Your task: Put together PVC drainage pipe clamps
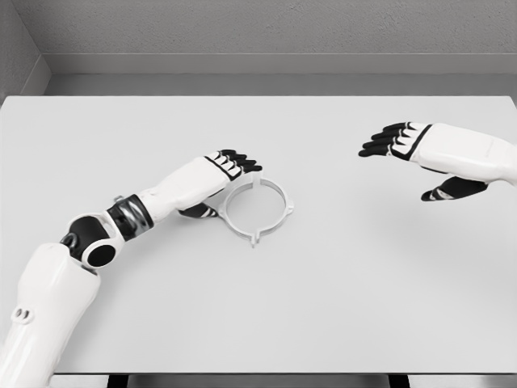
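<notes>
The table is rendered in plain pale grey-white, without pattern. The pipe clamp, a ring, is shown in white, barely set off from the surface by a soft grey shadow. The left hand is coloured white across the back, with black fingers; a black band with a grey-striped cuff is seen at the arm's joint. The right hand is likewise white-backed, with black fingers and thumb. The wall behind is textured in speckled mid-grey.

No readable text, no labels, no brands, no numbers — nothing legible on any surface
</notes>
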{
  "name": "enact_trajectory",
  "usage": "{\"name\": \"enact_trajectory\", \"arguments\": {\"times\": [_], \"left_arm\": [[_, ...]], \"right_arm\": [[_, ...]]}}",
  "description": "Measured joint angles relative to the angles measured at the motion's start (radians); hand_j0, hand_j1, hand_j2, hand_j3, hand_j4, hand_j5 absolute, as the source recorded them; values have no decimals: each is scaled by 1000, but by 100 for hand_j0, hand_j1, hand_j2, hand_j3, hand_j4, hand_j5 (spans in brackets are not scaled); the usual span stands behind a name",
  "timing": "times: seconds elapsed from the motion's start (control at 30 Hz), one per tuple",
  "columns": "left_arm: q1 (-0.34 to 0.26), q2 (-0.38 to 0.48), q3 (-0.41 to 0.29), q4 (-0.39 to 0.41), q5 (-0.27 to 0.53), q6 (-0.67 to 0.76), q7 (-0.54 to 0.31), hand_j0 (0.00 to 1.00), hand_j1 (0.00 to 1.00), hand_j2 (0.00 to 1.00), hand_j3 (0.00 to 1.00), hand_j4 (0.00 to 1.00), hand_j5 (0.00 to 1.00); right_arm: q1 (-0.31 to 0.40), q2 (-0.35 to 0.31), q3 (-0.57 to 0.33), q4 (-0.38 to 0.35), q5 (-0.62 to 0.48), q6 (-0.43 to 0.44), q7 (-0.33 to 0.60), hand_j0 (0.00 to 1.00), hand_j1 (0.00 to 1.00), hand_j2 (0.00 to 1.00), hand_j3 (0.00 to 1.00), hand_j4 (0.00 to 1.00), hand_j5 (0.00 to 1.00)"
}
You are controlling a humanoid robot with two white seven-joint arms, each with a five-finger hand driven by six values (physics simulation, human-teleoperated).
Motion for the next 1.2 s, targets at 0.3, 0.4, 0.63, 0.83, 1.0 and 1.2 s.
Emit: {"name": "enact_trajectory", "arguments": {"times": [0.3, 0.4, 0.63, 0.83, 1.0, 1.2], "left_arm": [[-9, -3, 0, -5, 1, 0, 0, 100, 100, 100, 100, 100, 100], [-11, -8, 1, -2, 1, 0, 0, 100, 100, 100, 100, 100, 100], [-15, -20, 3, 1, 1, 0, 0, 100, 100, 100, 100, 100, 100], [-14, -13, 13, 2, 6, 0, 0, 100, 100, 100, 100, 100, 100], [0, 36, 16, -15, 58, 0, 1, 100, 100, 100, 100, 100, 100], [9, 97, 27, -46, 140, 0, 1, 100, 100, 100, 100, 100, 100]], "right_arm": [[3, -4, 3, -10, 1, 0, 0, 100, 100, 100, 100, 100, 100], [3, -5, 3, -10, 1, 0, 0, 100, 100, 100, 100, 100, 100], [3, -5, 3, -10, 0, 0, 0, 100, 100, 100, 100, 100, 100], [3, -4, 3, -10, 0, 0, 0, 100, 100, 100, 100, 100, 100], [3, -4, 3, -10, 0, 0, 0, 100, 100, 100, 100, 100, 100], [2, -4, 3, -10, 0, 1, 0, 100, 100, 100, 100, 100, 100]]}}
